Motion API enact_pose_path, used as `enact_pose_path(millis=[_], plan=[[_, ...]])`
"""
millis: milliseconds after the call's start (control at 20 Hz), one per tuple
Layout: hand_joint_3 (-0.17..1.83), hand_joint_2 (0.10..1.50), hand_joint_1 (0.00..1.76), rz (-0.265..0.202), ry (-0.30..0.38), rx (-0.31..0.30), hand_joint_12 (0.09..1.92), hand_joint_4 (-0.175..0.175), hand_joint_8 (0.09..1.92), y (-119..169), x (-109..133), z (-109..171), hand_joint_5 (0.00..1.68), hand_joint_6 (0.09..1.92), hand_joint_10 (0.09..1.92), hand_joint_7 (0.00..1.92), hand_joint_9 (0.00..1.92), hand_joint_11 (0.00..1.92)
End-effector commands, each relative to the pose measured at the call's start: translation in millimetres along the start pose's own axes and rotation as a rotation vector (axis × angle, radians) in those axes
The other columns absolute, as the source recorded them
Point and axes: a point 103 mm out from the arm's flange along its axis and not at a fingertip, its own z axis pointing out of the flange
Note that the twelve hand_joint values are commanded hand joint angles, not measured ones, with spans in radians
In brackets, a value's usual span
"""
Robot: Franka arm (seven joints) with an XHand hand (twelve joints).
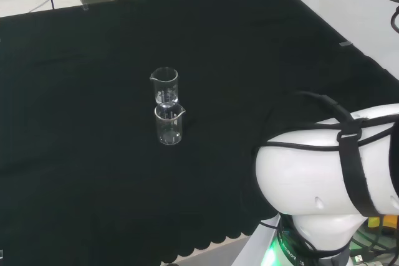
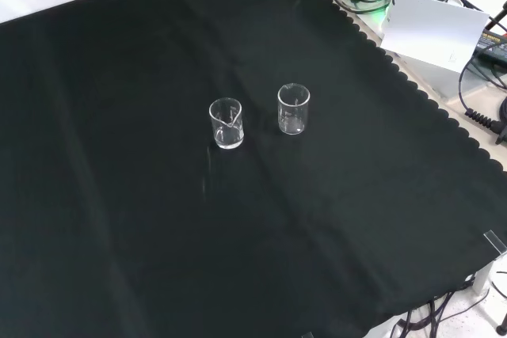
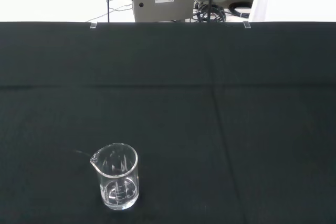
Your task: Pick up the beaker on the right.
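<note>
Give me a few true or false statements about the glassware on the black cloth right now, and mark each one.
1. Two clear glass beakers stand on the black cloth. True: one is left of the other in the front view.
2. Both beakers lie on their sides. False: both stand upright.
3. In the front view the beakers touch. False: a gap of cloth separates them.
4. Both beakers look empty. True.
5. A cork ring sits under one beaker. False: both rest directly on the cloth.

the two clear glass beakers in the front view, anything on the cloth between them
Nothing. In the front view the left clear glass beaker and the right clear glass beaker stand apart, with bare black cloth between them.
</note>
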Motion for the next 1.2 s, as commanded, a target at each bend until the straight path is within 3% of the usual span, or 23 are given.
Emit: enact_pose_path(millis=[50,200,650,1200], plan=[[-0.05,1.22,0.47,-0.001,-0.012,-0.009,1.35,-0.006,0.37,0,1,0,0.22,0.09,0.6,0.02,0.15,0.0],[-0.02,1.28,0.36,0.0,-0.012,-0.009,1.35,-0.003,0.32,1,3,0,0.19,0.09,0.6,0.0,0.13,0.0],[-0.02,1.28,0.35,0.023,-0.001,-0.004,1.35,-0.003,0.32,15,2,4,0.19,0.09,0.6,0.0,0.12,0.0],[-0.02,1.28,0.35,0.055,0.11,0.043,1.35,-0.003,0.34,76,-10,20,0.19,0.09,0.61,0.01,0.13,0.0]])
